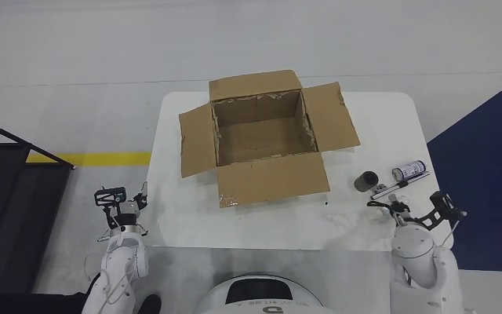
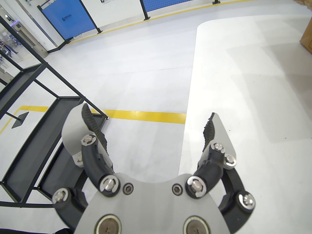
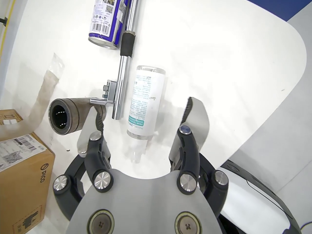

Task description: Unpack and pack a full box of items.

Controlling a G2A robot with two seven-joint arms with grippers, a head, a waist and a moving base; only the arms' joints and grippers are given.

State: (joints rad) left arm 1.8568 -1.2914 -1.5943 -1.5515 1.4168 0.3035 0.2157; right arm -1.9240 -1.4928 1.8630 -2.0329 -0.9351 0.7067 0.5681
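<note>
Right gripper [image 3: 143,109] gapes wide, holding nothing — centre it across the clear bottle [image 3: 146,93] near the right edge of the table [image 3: 219,49] before you close.

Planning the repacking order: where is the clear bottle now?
Right wrist view: the clear bottle lies on its side on the right part of the table, just ahead of the open right gripper, beside the metal rod.
</note>
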